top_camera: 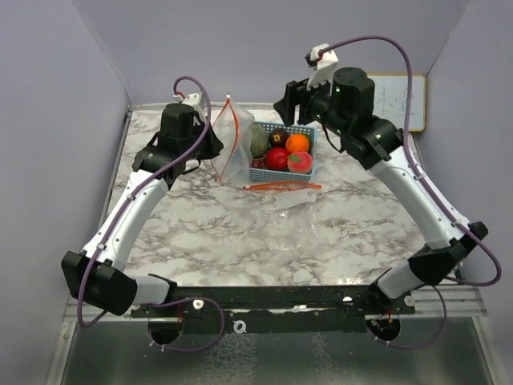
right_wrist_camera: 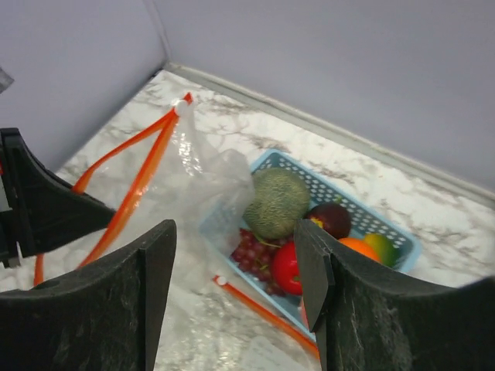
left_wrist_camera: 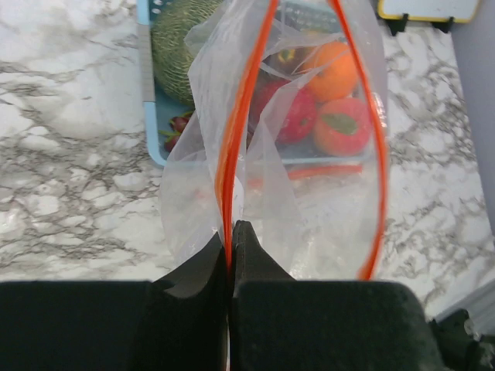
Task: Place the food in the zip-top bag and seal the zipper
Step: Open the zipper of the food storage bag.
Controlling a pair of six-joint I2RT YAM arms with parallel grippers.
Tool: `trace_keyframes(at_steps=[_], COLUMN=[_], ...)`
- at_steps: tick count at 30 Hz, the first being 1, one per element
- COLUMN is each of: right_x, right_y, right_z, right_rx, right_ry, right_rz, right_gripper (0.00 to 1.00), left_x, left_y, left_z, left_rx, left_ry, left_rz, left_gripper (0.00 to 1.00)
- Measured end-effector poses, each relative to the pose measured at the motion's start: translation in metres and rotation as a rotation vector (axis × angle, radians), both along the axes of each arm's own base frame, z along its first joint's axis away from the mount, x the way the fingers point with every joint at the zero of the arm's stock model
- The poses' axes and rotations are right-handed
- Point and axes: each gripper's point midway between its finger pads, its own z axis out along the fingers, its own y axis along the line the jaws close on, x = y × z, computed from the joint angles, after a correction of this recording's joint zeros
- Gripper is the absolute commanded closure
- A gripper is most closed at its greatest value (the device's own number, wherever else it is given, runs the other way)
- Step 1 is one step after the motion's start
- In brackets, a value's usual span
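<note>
Grips the zip-top bag (top_camera: pixel 232 148) with the left claw (top_camera: pixel 213 149), both fingers pressed tight together on the orange zip edge (left_wrist_camera: pixel 241 131); holds it upright above the marble table (top_camera: pixel 240 233), mouth gaping wide; just beside the left end of the blue basket (top_camera: pixel 313 154), cannot tell if touching.

Hangs the right claw (top_camera: pixel 287 108) over the far side of the basket; fingers (right_wrist_camera: pixel 147 294) spread wide apart, with nothing between them.

In the basket, at the far middle of the table, all the food:
- at the far left, the big grey-green melon (top_camera: pixel 258 142);
- just right of it, the dark purple fruit (top_camera: pixel 278 136);
- right again, the orange (top_camera: pixel 297 143);
- close beside the orange in the right wrist view, the yellow-green fruit (right_wrist_camera: pixel 382 246);
- on the near side, the red apple (top_camera: pixel 276 158);
- right of the apple, a pink-red fruit (top_camera: pixel 300 163) with a green leaf;
- at the near left, tucked by the melon, small red grapes (top_camera: pixel 258 163).

Flat on the table, just near of the basket, a second bag (top_camera: pixel 295 197), clear with an orange zip strip; far right, against the wall, a whiteboard (top_camera: pixel 397 98).
</note>
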Motion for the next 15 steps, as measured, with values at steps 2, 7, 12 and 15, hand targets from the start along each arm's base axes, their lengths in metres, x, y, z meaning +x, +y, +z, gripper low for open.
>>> trace_keyframes(at_steps=[2, 7, 12, 15], right_x=[0.007, 0.015, 0.014, 0.009], right_y=[0.018, 0.065, 0.102, 0.108], right_z=[-0.007, -0.053, -0.082, -0.083], right_rx=[0.042, 0.069, 0.08, 0.095], right_ry=[0.056, 0.217, 0.314, 0.335], right_rz=[0.033, 0.115, 0.185, 0.21], right_gripper=[0.35, 0.32, 0.31, 0.31], left_x=[-0.001, -0.001, -0.001, 0.0], left_y=[-0.003, -0.01, -0.012, -0.012], left_z=[0.008, 0.023, 0.028, 0.026], left_rx=[0.013, 0.037, 0.054, 0.063], left_ry=[-0.026, -0.067, -0.076, -0.073], left_rz=[0.02, 0.059, 0.081, 0.09], left_gripper=[1.0, 1.0, 1.0, 1.0])
